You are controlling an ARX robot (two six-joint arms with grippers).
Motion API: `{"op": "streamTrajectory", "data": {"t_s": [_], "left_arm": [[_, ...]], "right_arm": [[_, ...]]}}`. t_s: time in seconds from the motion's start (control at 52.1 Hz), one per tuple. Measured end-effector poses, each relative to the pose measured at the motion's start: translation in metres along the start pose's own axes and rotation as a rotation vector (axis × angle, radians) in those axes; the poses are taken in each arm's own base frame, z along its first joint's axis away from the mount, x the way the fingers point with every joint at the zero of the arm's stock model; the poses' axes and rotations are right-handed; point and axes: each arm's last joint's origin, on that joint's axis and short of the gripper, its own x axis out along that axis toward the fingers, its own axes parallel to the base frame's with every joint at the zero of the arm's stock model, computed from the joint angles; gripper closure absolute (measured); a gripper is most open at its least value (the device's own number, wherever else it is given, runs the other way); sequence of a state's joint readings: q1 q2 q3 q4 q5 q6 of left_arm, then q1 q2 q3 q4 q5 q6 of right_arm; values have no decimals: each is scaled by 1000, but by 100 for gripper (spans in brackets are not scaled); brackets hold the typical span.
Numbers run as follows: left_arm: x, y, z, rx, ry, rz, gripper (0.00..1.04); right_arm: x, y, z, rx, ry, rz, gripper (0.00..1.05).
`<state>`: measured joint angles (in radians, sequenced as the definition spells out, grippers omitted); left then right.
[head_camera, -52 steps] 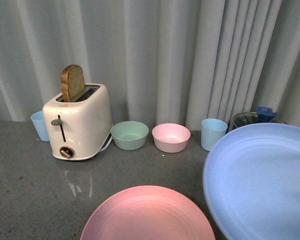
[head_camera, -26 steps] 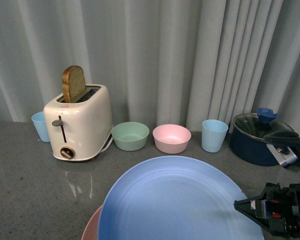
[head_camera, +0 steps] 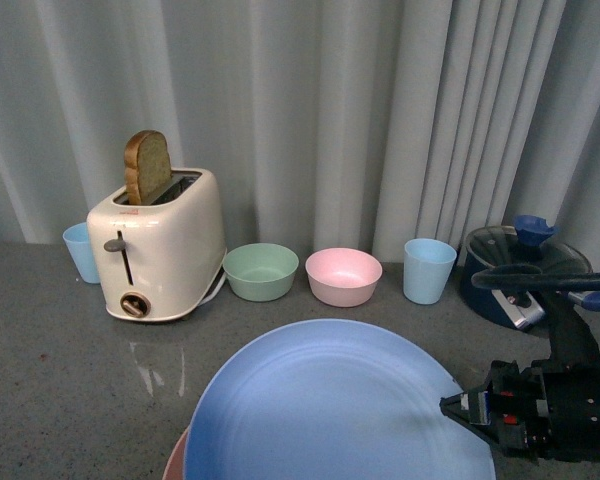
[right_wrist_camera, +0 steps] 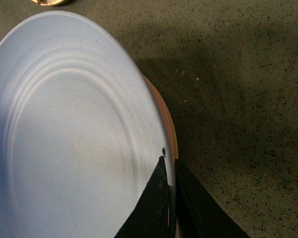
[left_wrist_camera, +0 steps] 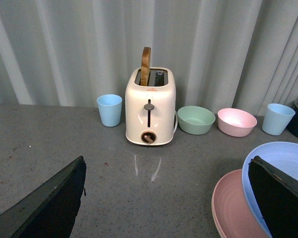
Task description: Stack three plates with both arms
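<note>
My right gripper point(head_camera: 458, 408) is shut on the rim of the light blue plate point(head_camera: 330, 410) and holds it over the pink plate point(head_camera: 176, 462), of which only a sliver shows at the lower left. In the right wrist view the jaws pinch the blue plate's point(right_wrist_camera: 74, 134) edge, with the pink plate's rim point(right_wrist_camera: 170, 130) just beneath. My left gripper point(left_wrist_camera: 169, 198) is open and empty over the grey table; the pink plate point(left_wrist_camera: 233, 208) and blue plate point(left_wrist_camera: 283, 158) lie beside one of its fingers point(left_wrist_camera: 283, 198). The beige plate is out of view.
A cream toaster point(head_camera: 160, 245) with a toast slice stands at the back left, a light blue cup point(head_camera: 80, 250) beside it. A green bowl point(head_camera: 260, 270), pink bowl point(head_camera: 342, 275), blue cup point(head_camera: 427, 268) and a dark blue lidded pot point(head_camera: 520, 270) line the curtain.
My right gripper has carried the light blue plate from the right to the left, over the pink plate, and lowered it slightly. The pink plate is now almost covered.
</note>
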<state>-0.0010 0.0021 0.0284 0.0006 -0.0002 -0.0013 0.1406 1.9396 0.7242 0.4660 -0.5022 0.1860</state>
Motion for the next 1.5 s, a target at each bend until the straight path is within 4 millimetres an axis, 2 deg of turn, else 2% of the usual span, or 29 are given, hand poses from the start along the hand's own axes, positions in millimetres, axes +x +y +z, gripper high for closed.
{"op": "streamTrajectory", "data": {"t_s": [0.307,0.461,0.672,0.806,0.96,1.017,1.075,1.171,1.248,1.286,1.324,1.382,1.497], "left_arm": [[0,0,0,0,0,0,7],[0,0,0,0,0,0,7],[0,0,0,0,0,0,7],[0,0,0,0,0,0,7],[0,0,0,0,0,0,7],[0,0,0,0,0,0,7],[0,0,0,0,0,0,7],[0,0,0,0,0,0,7],[0,0,0,0,0,0,7],[0,0,0,0,0,-1,7],[0,0,0,0,0,-1,7],[0,0,0,0,0,2,7],[0,0,0,0,0,2,7]], "right_arm": [[16,7,-2,-17,32,9,102],[17,7,-2,-19,44,13,101],[15,3,1,-3,34,0,68],[-1,4,3,-3,6,17,46],[-39,9,15,-12,-83,21,22],[-60,9,18,-11,-141,-4,11],[-78,9,17,-2,-203,-57,5],[-101,8,13,0,-299,-207,8],[-104,6,11,-23,-349,-268,9],[-102,2,2,-132,-512,-419,20],[-106,2,-7,-179,-596,-496,27],[-115,6,-13,-220,-678,-531,36],[-141,24,-10,-293,-819,-533,57]]}}
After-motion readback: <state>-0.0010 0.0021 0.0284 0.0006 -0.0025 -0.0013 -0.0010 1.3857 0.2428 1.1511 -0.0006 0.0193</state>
